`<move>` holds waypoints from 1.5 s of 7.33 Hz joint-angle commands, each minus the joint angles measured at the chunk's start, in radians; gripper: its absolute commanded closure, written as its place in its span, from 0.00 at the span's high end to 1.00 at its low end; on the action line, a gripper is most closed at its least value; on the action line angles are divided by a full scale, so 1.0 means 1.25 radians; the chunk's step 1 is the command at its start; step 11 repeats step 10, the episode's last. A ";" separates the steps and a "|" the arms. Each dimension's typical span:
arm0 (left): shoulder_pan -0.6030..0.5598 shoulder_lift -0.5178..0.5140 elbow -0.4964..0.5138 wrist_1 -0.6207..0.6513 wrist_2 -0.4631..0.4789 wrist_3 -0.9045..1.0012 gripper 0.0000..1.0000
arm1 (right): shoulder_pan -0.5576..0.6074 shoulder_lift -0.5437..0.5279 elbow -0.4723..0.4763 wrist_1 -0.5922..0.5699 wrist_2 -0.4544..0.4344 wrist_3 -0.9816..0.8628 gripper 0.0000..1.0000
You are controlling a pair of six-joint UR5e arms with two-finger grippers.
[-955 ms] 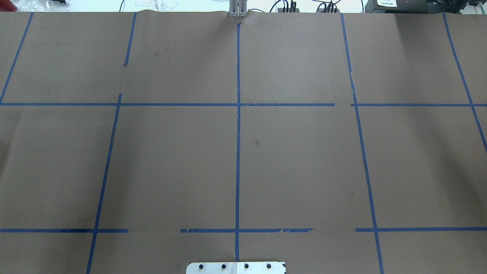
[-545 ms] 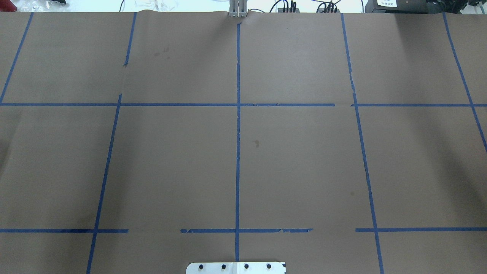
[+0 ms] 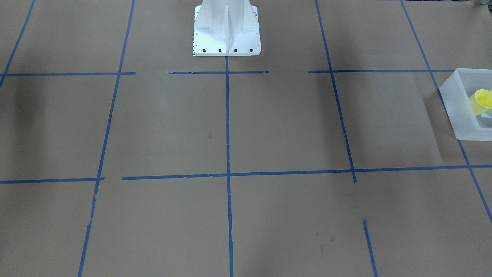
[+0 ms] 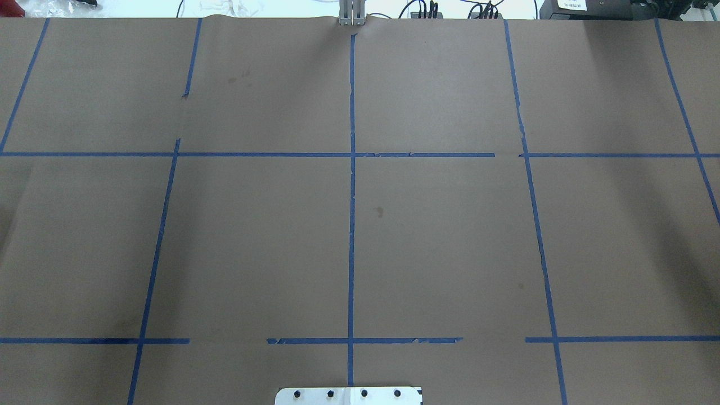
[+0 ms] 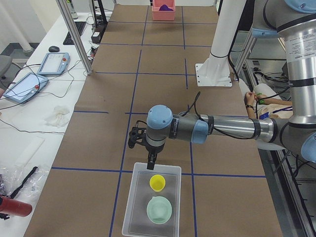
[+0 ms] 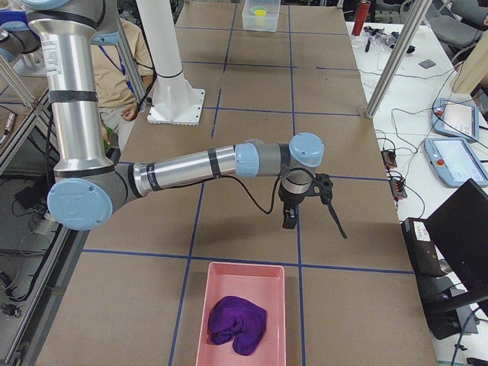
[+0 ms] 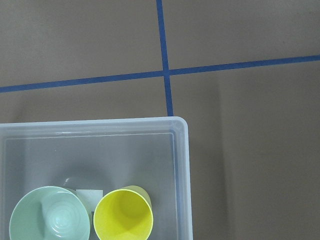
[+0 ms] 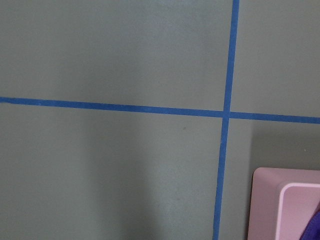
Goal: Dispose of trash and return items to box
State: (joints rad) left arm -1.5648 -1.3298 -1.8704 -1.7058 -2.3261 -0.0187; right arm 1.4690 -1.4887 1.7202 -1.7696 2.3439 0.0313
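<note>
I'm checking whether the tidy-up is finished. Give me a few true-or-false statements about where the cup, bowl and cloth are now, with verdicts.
1. The yellow cup is inside the frosted bin. True.
2. The mint bowl sits outside the bin. False: it is in the bin, beside the cup.
3. The purple cloth lies in the pink tray. True.
4. The left gripper holds the cup. False: the cup stands in the bin, apart from the gripper.

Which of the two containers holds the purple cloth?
The pink rectangular plastic tray; the frosted white plastic bin holds a yellow cup and mint-green bowl instead.
</note>
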 commanded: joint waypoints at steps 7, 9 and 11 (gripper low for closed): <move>0.000 -0.042 0.031 0.012 -0.015 0.000 1.00 | -0.001 0.005 -0.020 0.003 0.012 -0.041 1.00; 0.000 -0.042 0.029 0.012 -0.015 0.000 1.00 | -0.001 -0.002 -0.058 0.109 0.047 -0.018 1.00; 0.000 -0.065 0.038 0.012 -0.013 0.000 1.00 | -0.001 -0.001 -0.064 0.121 0.045 -0.017 1.00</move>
